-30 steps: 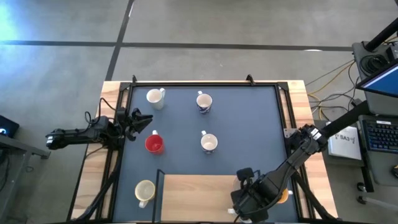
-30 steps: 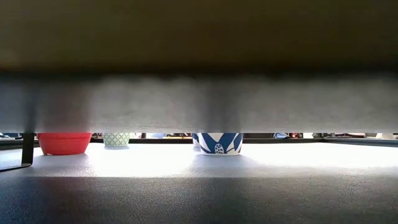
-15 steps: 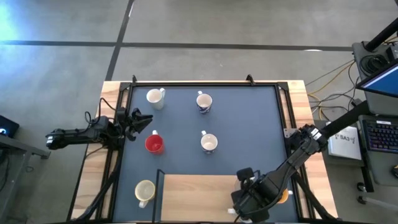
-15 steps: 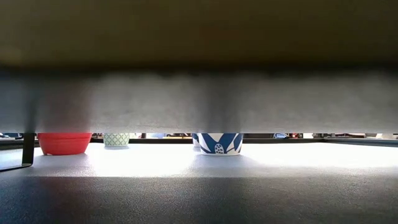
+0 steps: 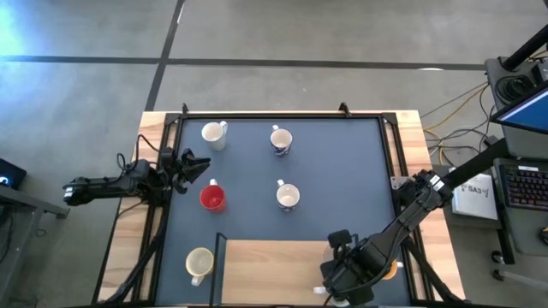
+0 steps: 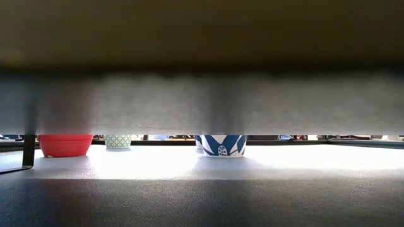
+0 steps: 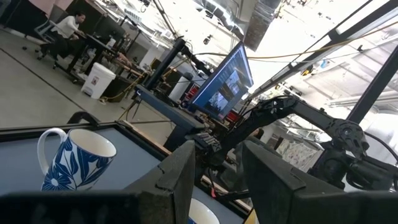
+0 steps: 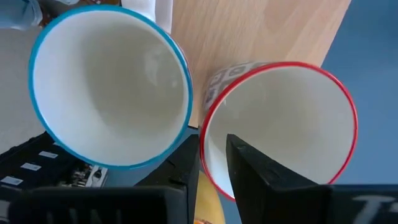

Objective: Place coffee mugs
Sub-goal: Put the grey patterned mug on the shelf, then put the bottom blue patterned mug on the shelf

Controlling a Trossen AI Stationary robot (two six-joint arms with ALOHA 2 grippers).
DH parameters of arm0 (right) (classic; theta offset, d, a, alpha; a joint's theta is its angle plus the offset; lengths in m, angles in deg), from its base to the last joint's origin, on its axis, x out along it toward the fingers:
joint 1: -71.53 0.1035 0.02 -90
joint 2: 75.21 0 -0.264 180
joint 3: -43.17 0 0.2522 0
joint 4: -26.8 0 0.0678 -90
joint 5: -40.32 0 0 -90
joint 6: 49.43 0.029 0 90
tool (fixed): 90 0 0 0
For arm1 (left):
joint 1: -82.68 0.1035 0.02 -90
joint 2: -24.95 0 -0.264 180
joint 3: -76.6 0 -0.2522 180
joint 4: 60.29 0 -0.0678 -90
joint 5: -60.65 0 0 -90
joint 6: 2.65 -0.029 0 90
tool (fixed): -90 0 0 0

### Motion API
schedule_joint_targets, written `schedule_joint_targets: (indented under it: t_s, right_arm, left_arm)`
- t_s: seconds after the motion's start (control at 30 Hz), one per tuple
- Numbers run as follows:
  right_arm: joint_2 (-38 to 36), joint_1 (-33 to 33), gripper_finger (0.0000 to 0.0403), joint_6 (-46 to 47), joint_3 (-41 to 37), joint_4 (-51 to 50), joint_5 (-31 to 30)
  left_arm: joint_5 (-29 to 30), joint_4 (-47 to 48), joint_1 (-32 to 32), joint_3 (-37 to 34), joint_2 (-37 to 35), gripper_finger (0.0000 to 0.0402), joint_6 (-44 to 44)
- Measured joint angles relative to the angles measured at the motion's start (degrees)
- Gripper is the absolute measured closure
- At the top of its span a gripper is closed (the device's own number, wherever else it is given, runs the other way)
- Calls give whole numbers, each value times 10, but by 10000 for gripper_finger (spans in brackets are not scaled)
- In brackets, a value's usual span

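My right gripper (image 8: 213, 149) is at the table's near right (image 5: 344, 275), over the wooden board, part open around the wall of a red-rimmed mug (image 8: 280, 124) with a patterned outside. A blue-rimmed mug (image 8: 106, 87) stands right beside it. My left gripper (image 5: 195, 168) waits open and empty at the mat's left edge, just beyond the red mug (image 5: 211, 198). On the dark mat stand a white mug (image 5: 212, 134), a blue-patterned mug (image 5: 281, 139), another mug (image 5: 287, 196) and a pale yellow mug (image 5: 199, 261). An orange mug (image 5: 390, 269) peeks out beside my right arm. My right gripper is around the red-rimmed mug's wall at the rim (image 8: 203, 140), on the side next to the blue-rimmed mug. One finger (image 8: 252, 165) is inside the mug and one (image 8: 185, 163) outside, between the two mugs. The fingers point down from above. The mug's mouth faces up.
The wooden board (image 5: 274, 265) lies on the mat's near part. A raised dark frame (image 5: 282, 115) runs around the mat. A monitor and keyboard (image 5: 522, 184) stand off the table's right. The low view shows only mug bottoms (image 6: 221, 144) under a dark bar.
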Motion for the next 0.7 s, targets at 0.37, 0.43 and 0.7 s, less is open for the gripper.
schedule_joint_targets:
  t_s: [0.37,0.43,0.7]
  right_arm:
    - [0,0,324,-16,35,-12,-5]
    - [0,0,325,-24,39,-18,-6]
    - [0,-11,334,-43,48,-43,-64]
  left_arm:
    - [0,0,0,0,0,285,0]
    - [0,0,0,0,0,285,0]
    - [0,0,0,0,0,285,0]
